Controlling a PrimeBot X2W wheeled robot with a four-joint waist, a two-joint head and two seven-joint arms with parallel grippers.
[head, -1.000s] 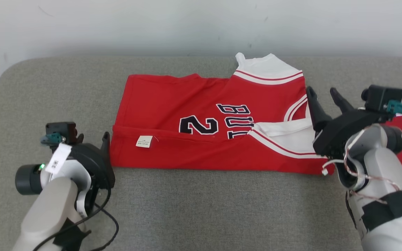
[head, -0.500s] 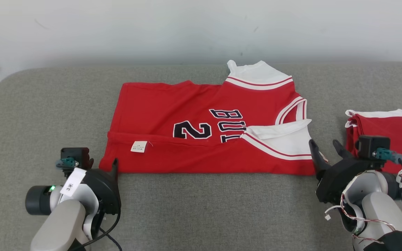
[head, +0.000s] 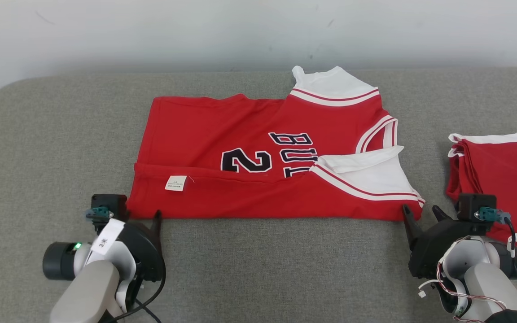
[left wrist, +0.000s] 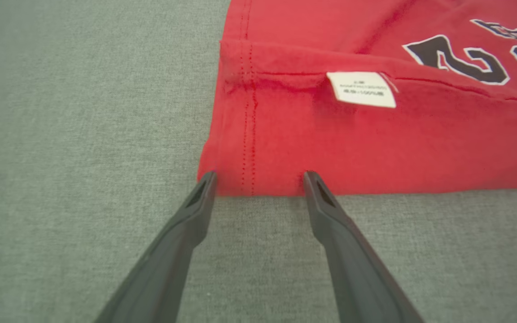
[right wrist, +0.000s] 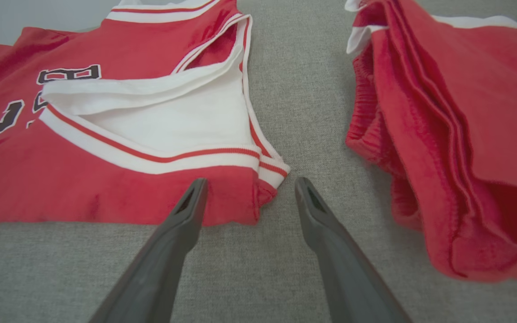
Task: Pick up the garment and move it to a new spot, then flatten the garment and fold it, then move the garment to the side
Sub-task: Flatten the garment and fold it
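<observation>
PrimeBot X2W's left gripper [left wrist: 259,179] and right gripper [head: 420,209] each end in two long, dark grey fingers [left wrist: 182,244] tapering to slotted tips, set in glossy black housings [head: 141,252] on pale grey forearms [head: 83,296]. A small black camera box [head: 476,205] with a teal connector [head: 489,215] tops each wrist. The left wrist also carries a white paper tag [head: 104,236] with a handwritten mark, a green light [head: 77,246], a dark cylinder [head: 58,267] and a looping black cable [head: 153,291], while thin red and white wires [head: 446,287] curl around the right.

jersey [head: 204,130] "BUL", "2", wrist tag [head: 104,237] "3米"
</observation>
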